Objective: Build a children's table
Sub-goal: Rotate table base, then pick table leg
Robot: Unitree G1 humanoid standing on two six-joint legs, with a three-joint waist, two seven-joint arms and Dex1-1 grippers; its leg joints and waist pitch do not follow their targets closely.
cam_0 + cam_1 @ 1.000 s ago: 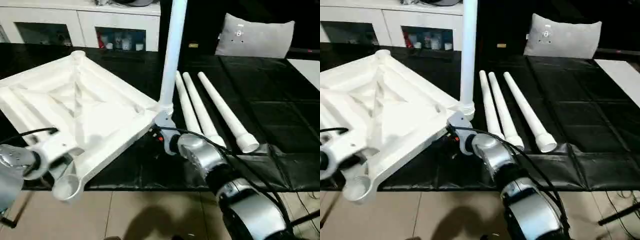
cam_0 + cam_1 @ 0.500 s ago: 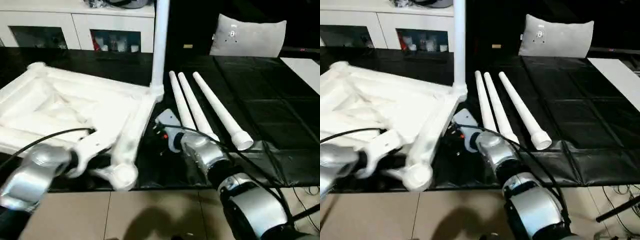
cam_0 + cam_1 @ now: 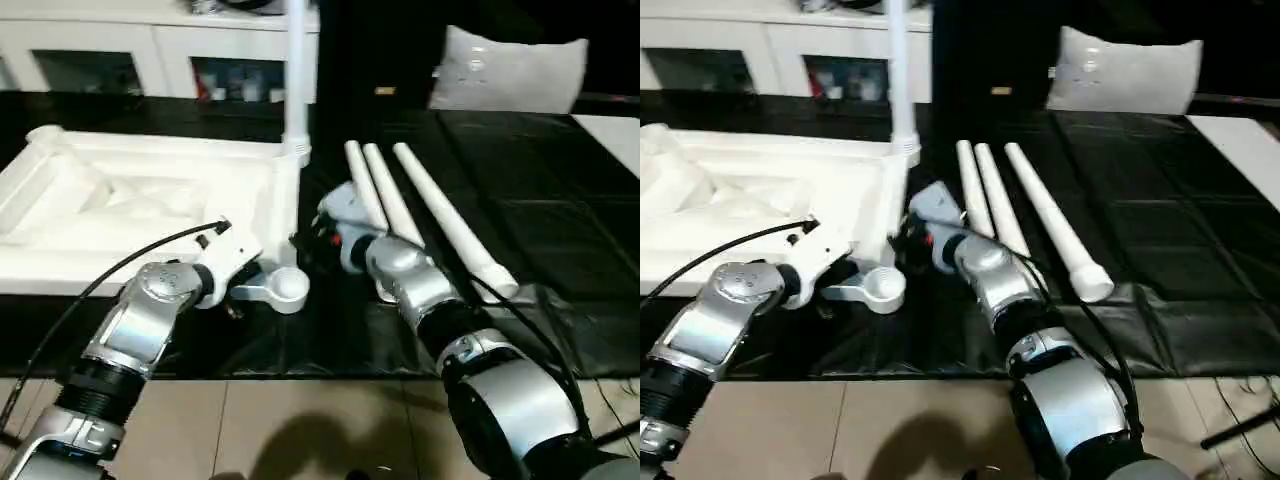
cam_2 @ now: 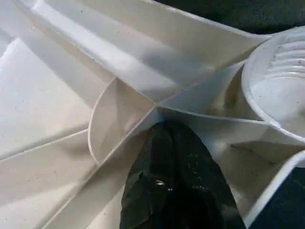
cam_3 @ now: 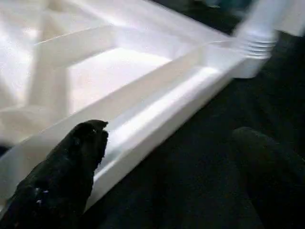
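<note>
Lying ribbed-side up, white plastic tabletop (image 3: 150,200) shows round socket (image 3: 290,287)

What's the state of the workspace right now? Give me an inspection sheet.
Surface: black mat over the bench, creased at the front edge.
Job's things: table top lying underside up; one leg upright in its far corner socket; three loose legs side by side on the mat.
Clutter: nothing seen.
End effectors: left end effector shut, in the ribs beside the near socket; right end effector open beside the top's edge.
Cables: black cable along the left arm.
Surroundings: white cabinet, grey cushion.
</note>
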